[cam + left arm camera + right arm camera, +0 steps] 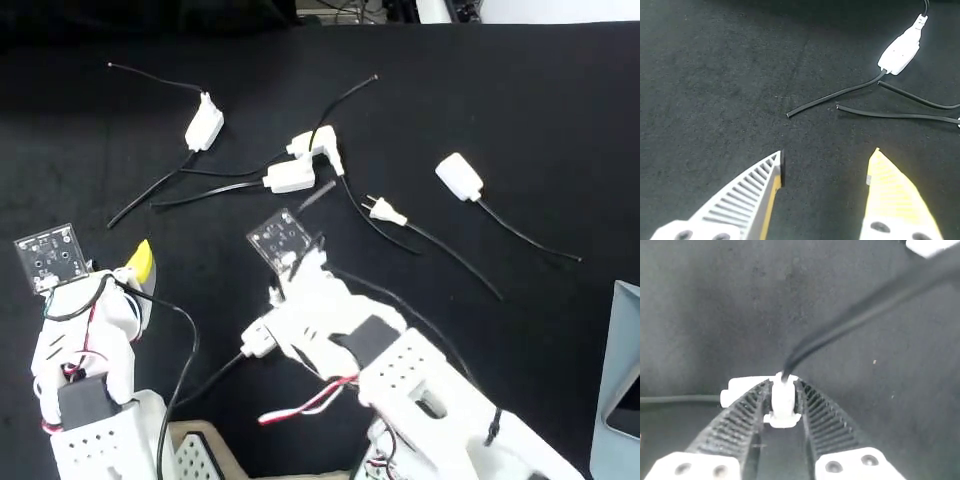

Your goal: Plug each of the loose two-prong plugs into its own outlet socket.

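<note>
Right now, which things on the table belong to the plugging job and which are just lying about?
Job:
- loose two-prong plug
- plug held in the right gripper
- far-left socket, middle socket, right-hand socket, all white on cords

Lying about:
- grey box at the table's right edge

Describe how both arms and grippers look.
The left arm and right arm are white plastic with red, white and black wires. The left gripper has one white ribbed finger, one yellow; the right gripper has two dark ribbed ones.
</note>
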